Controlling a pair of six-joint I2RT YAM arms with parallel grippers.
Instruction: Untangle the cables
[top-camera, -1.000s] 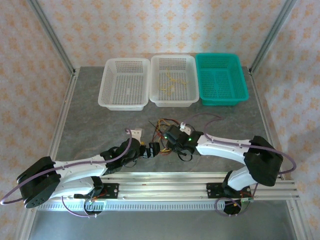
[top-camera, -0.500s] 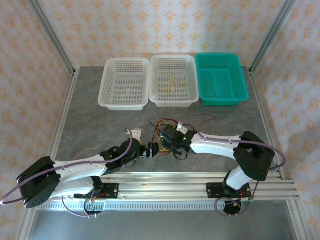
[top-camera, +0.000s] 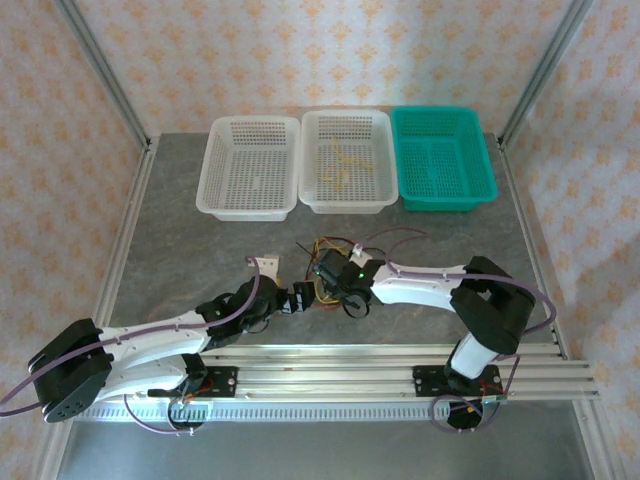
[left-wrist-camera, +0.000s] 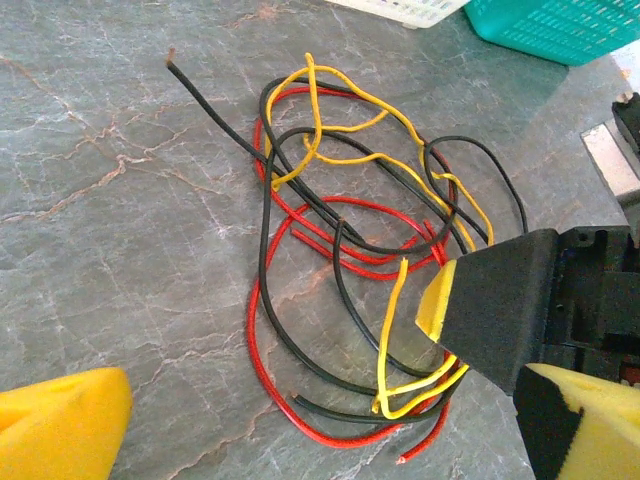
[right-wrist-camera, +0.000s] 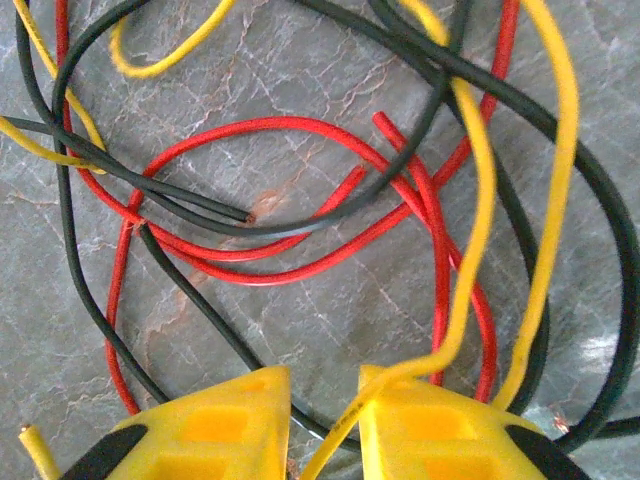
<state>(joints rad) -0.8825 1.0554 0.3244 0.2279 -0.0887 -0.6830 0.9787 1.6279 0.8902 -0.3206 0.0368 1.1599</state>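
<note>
Down on the grey table (top-camera: 180, 230) between the arms, the cables (right-wrist-camera: 290, 125) lie in one mixed knot, the left gripper (left-wrist-camera: 320, 430) gaping wide beside it. Over it the right gripper (right-wrist-camera: 322, 390) sets its jaws narrow about a yellow strand (right-wrist-camera: 478, 250), pinched or not I cannot tell; pull now and crossing loops may cinch tighter.

Three baskets lined up at the back of a grey marbled table!

On the far side sits a white basket (top-camera: 250, 180), a second white basket (top-camera: 347, 175) just beside it in the middle, and a teal basket (top-camera: 442, 157) on the right, all three side by side and upright. The table (top-camera: 170, 250) is veined grey stone. Aluminium posts (top-camera: 100, 70) rise at its back corners, a slotted rail (top-camera: 330, 362) runs along the near edge, and orange-patterned wallpaper (top-camera: 320, 50) covers the walls.
</note>
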